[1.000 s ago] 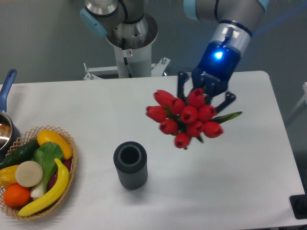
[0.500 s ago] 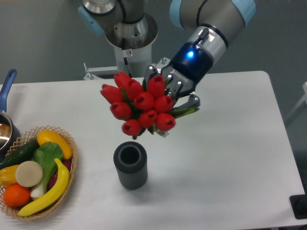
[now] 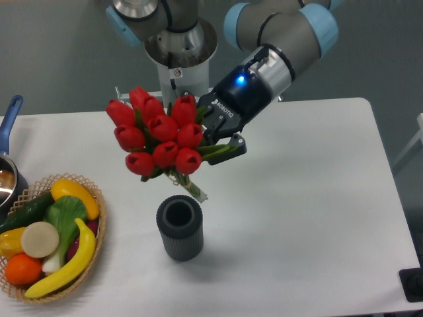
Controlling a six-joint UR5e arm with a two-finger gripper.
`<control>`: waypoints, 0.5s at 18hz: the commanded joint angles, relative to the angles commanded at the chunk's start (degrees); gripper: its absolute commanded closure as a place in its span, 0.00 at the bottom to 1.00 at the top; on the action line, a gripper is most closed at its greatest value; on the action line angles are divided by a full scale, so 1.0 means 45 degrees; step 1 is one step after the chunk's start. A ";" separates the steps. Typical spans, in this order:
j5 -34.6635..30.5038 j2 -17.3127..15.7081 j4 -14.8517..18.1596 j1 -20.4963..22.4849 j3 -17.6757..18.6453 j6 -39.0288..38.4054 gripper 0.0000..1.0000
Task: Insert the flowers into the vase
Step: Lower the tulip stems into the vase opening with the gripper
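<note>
- White table [image 3: 317, 218] against a grey wall, arm base at the back edge.
- Gripper [image 3: 213, 140] clamped on the flowers [image 3: 157, 142], fingers closed around the stems; bunch held in the air, tilted, red buds pointing left, stem ends hanging down toward the vase.
- Vase [image 3: 179, 226] upright on the table, mouth open and empty, just below the stem tips but apart from them.
- Woven basket [image 3: 99, 221] of fruit and vegetables at left; pot with blue handle [image 3: 11, 112] at the far left edge.
- Progress: pick done, carry nearly done; stems not in the vase yet. Left: line up over the mouth, lower, release.
- Versus the earlier frames: bunch has travelled from the right side leftward to above the vase; wrist has rotated. Vase and basket unmoved.
</note>
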State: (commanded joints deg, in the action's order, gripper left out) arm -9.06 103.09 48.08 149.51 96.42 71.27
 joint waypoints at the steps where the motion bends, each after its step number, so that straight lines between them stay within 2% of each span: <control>1: 0.0137 0.0117 0.0000 -0.0039 0.0019 0.0040 0.60; 4: 0.0625 0.0391 0.0000 -0.0059 -0.0058 0.0060 0.60; 9: 0.0665 0.0587 0.0000 -0.0137 -0.0039 0.0060 0.60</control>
State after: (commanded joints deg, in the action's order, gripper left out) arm -6.06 105.73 48.08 148.89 96.24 71.54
